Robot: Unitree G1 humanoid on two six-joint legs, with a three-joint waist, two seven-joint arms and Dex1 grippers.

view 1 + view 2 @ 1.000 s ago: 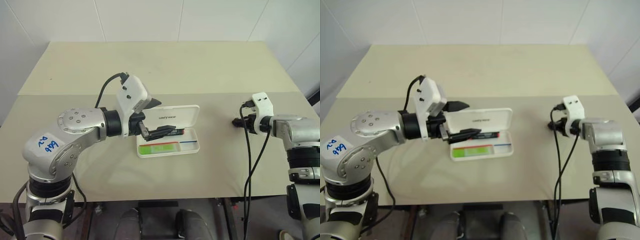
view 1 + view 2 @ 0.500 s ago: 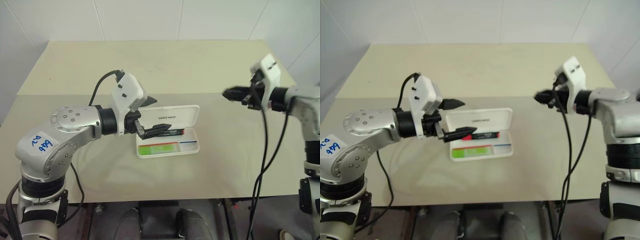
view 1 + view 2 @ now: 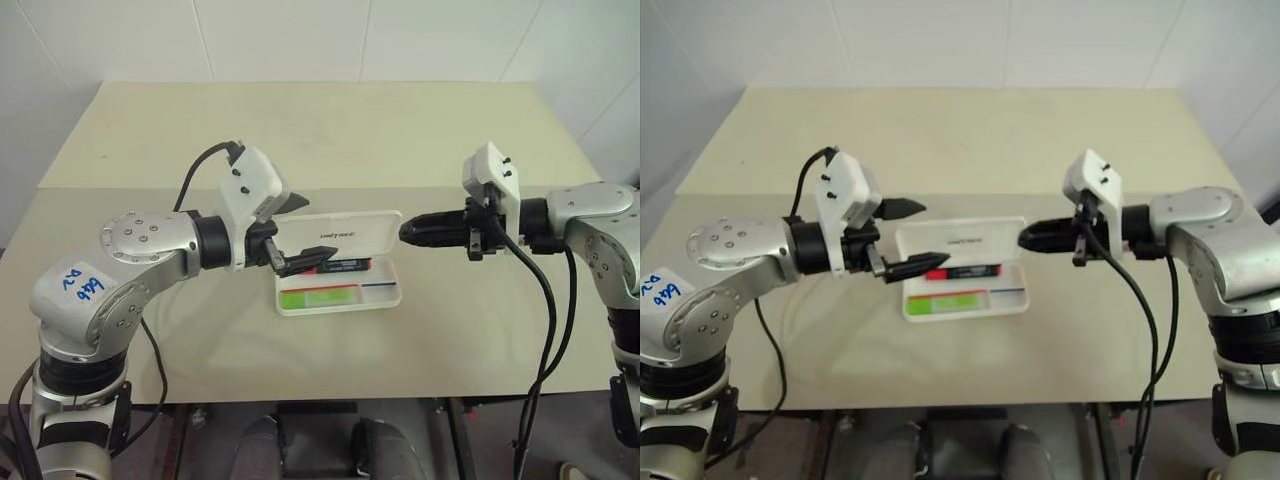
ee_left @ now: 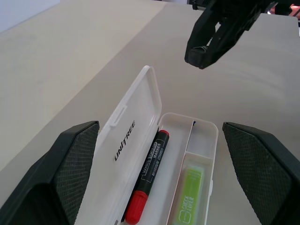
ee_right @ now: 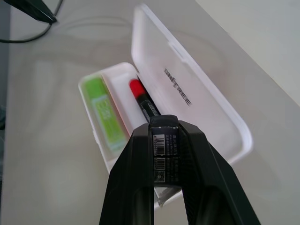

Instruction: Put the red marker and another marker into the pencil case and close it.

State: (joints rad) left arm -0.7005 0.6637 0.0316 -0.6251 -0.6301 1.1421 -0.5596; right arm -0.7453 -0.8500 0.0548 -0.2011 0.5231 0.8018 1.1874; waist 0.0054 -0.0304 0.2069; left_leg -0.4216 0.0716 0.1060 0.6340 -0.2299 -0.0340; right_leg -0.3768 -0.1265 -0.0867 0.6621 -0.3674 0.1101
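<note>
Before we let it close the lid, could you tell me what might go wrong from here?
The open left claw hovers right at the pencil case; its lower finger could be trapped under the upright lid. The shut right claw sits at the lid's other end; a push there might slide the light case. The red marker and a lime-green block already lie inside.

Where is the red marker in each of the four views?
Left eye view: red marker in the back row of the open pencil case, just past the left hand's lower finger.
Right eye view: same row.
Left wrist view: beside the lettered lid.
Right wrist view: beside that lid.
Shared landmark: the lime-green block alongside.
</note>
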